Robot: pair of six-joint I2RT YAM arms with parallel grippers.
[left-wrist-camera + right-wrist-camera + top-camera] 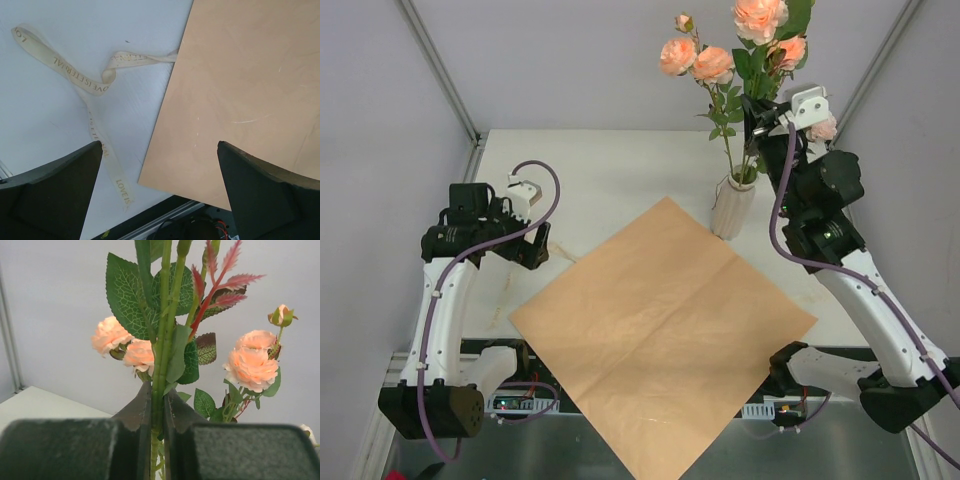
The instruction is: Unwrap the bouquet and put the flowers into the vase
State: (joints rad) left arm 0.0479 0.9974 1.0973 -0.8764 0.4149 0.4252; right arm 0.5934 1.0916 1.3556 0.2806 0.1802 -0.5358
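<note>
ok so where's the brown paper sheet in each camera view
Top external: paper sheet lies flat in the middle, near corner past the edge.
Left wrist: it fills the right half, ribbon to its left.
Right wrist: not in it.
Shared landmark: the white table, in all three.

1. The right gripper (157, 392) was clamped on green flower stems (161, 355) rising between its jaws.
2. Peach roses (251, 365) sat up-right of the jaws, with other blooms (122, 342) up-left.
3. Veined leaves (125, 295) spread above the jaws.
</note>
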